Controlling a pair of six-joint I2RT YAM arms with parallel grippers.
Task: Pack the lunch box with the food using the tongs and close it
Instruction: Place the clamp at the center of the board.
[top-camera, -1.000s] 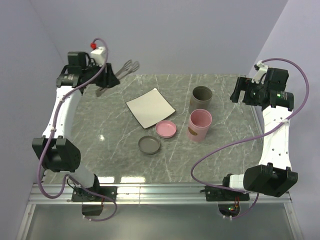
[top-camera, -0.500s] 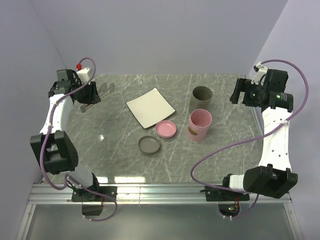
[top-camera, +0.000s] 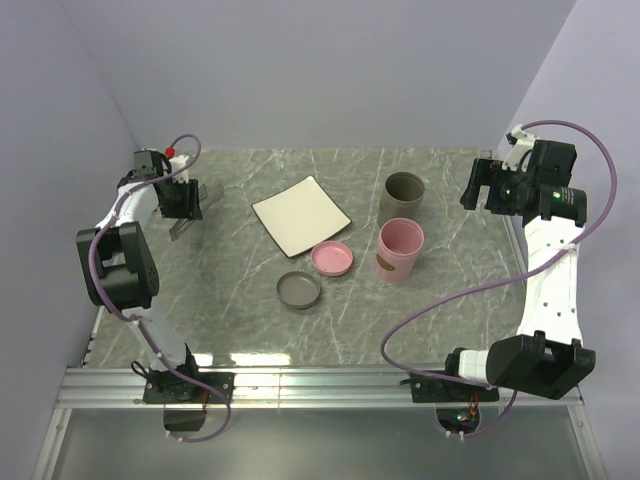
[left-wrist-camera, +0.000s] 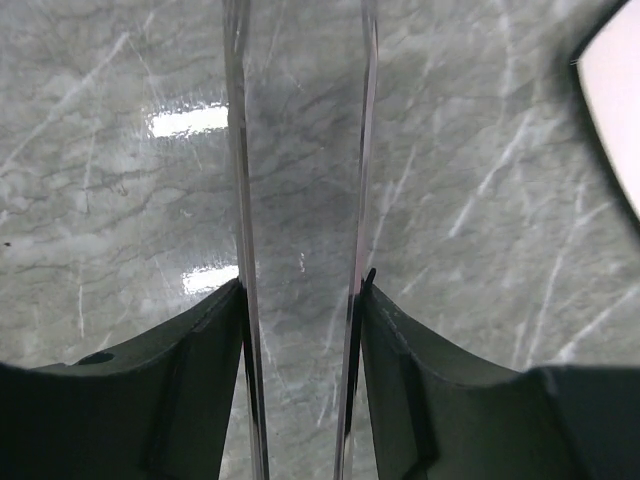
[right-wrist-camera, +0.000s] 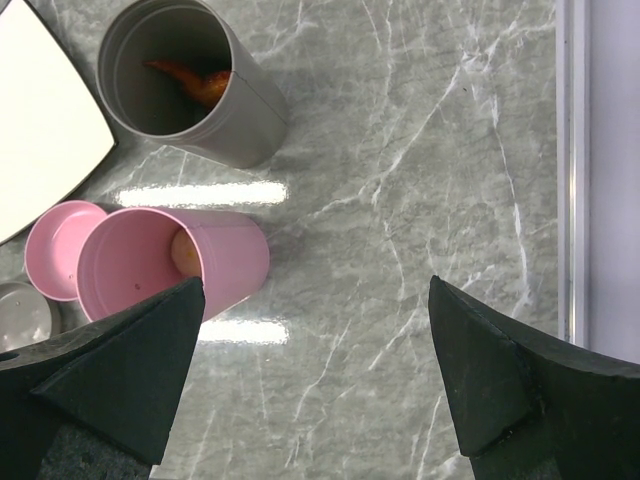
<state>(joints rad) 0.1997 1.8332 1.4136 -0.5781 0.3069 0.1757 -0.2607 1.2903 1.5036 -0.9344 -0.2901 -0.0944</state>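
Observation:
Long silvery tongs (left-wrist-camera: 238, 200) run between the fingers of my left gripper (left-wrist-camera: 302, 290), one arm pressed against each inner face, just above the marble. From above, that gripper (top-camera: 182, 205) is at the table's far left with the tongs (top-camera: 182, 228) pointing toward the back right. The lunch box is two upright cups: a grey one (right-wrist-camera: 190, 85) holding an orange-brown piece of food (right-wrist-camera: 195, 80), and a pink one (right-wrist-camera: 165, 265) holding a pale ball (right-wrist-camera: 183, 252). My right gripper (right-wrist-camera: 316, 285) hangs wide open above the marble to the right of the cups, with nothing in it.
An empty white square plate (top-camera: 300, 214) lies in the middle of the table. A pink lid (top-camera: 331, 258) and a grey lid (top-camera: 299, 290) lie loose in front of it. Walls stand close on the left, back and right.
My left arm has swung from the raised back-left position out to the left and down, bringing the tongs low over the table. Its jaws have widened slightly. The right arm has not moved.

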